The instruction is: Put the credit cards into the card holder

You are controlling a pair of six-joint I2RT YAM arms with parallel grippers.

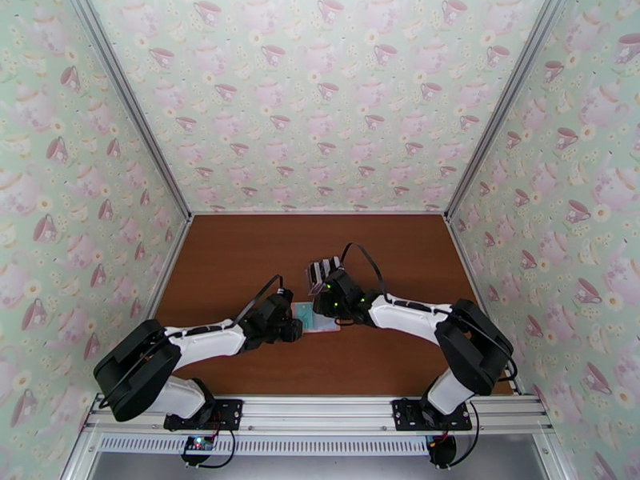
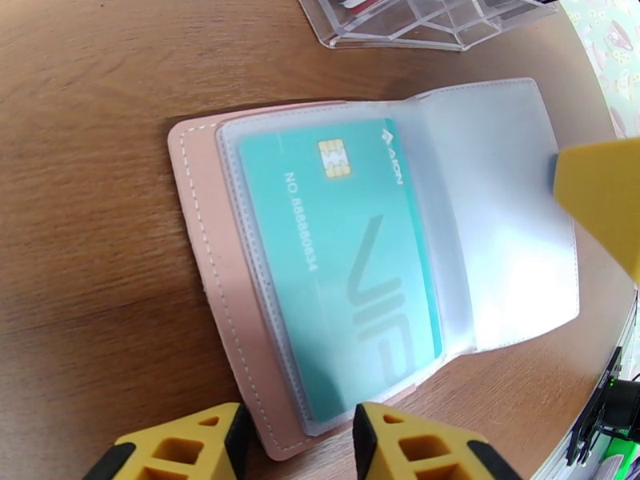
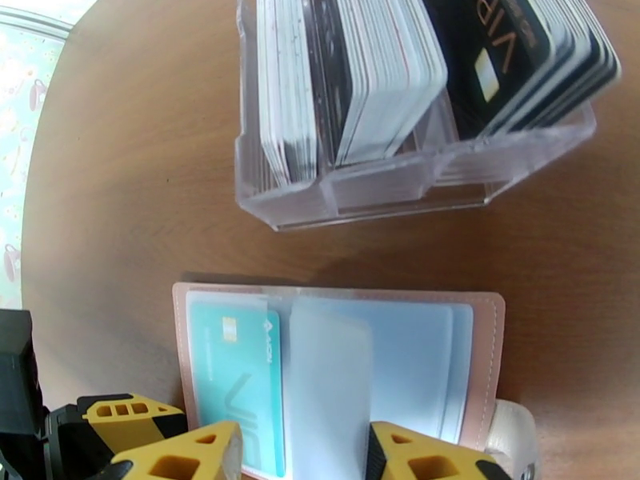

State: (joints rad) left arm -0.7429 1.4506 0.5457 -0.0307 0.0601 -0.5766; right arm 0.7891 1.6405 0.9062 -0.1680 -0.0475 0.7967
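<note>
Card holder (image 2: pixel 204 258): pink rectangular folding wallet, lying open and flat on the brown wooden table (image 2: pixel 96 154), between the two grippers. One teal plastic credit card (image 2: pixel 344 266) with a chip sits in a clear left-hand pocket. The clear slotted plastic rack (image 3: pixel 360 194) stands just beyond, packed with upright black and white cards (image 3: pixel 384 74). Left gripper (image 2: pixel 300 434): jaws apart, straddling the wallet's near corner, nothing clamped. Right gripper (image 3: pixel 304 450): jaws apart, a translucent pocket leaf (image 3: pixel 328 394) between them, not pinched.
</note>
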